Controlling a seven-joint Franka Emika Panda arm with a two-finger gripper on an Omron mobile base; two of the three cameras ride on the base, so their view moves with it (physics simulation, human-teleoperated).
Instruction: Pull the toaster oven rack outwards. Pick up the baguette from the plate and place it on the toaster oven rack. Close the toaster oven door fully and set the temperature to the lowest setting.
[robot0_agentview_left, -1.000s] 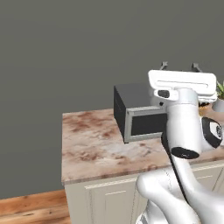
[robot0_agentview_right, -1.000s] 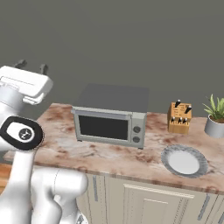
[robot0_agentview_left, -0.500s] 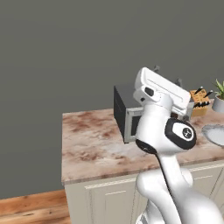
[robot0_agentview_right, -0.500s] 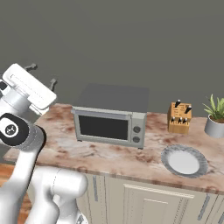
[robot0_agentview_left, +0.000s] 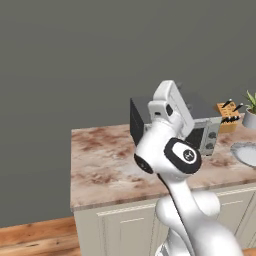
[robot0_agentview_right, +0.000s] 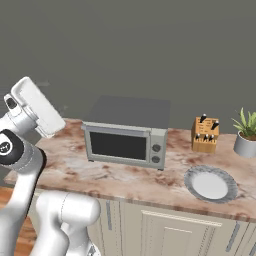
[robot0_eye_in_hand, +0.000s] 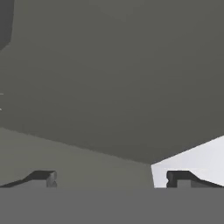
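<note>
The toaster oven (robot0_agentview_right: 127, 134) sits on the counter (robot0_agentview_right: 125, 177) ahead of me; right of it stand the knife block (robot0_agentview_right: 205, 135) and plant pot (robot0_agentview_right: 245, 144); the plate (robot0_agentview_right: 210, 184) lies in front of them.

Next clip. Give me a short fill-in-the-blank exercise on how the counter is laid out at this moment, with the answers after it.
1. The door of the toaster oven is ____.
2. The plate lies on the counter with ____ on it.
3. Beside the wooden knife block, at the counter's far right, stands a potted ____.
4. The fingertips of the gripper stand wide ____, holding nothing.

Missing words: closed; nothing; plant; apart
</note>
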